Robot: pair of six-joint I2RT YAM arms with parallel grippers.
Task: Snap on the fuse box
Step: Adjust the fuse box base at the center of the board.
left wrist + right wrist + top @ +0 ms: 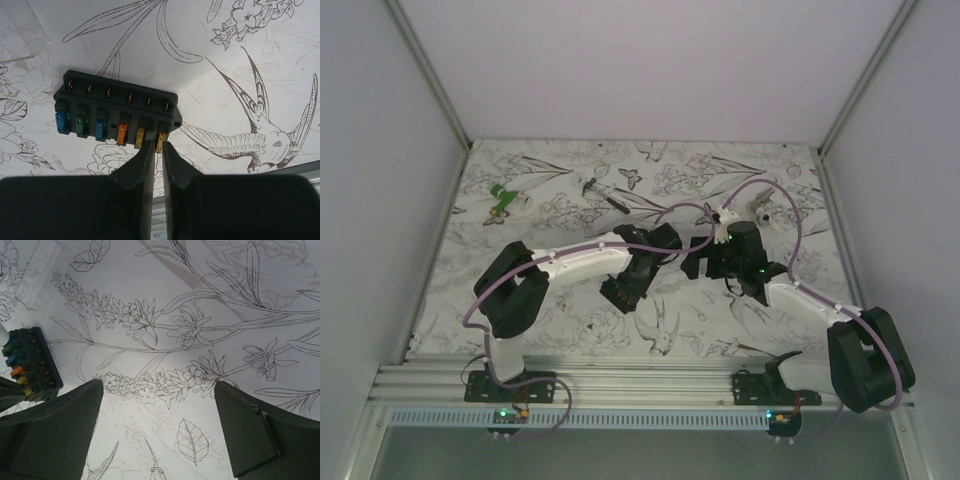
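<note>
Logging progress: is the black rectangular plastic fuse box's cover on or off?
Off. The fuse box shows its coloured fuses bare, with nothing over them.

no readable text, no labels, no numbers

Plain white walls [650, 60], floral tabletop [570, 195] (birds too)

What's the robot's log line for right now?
left gripper: closing on end yellow fuse | right gripper: open, empty | fuse box: fuses uncovered
</note>
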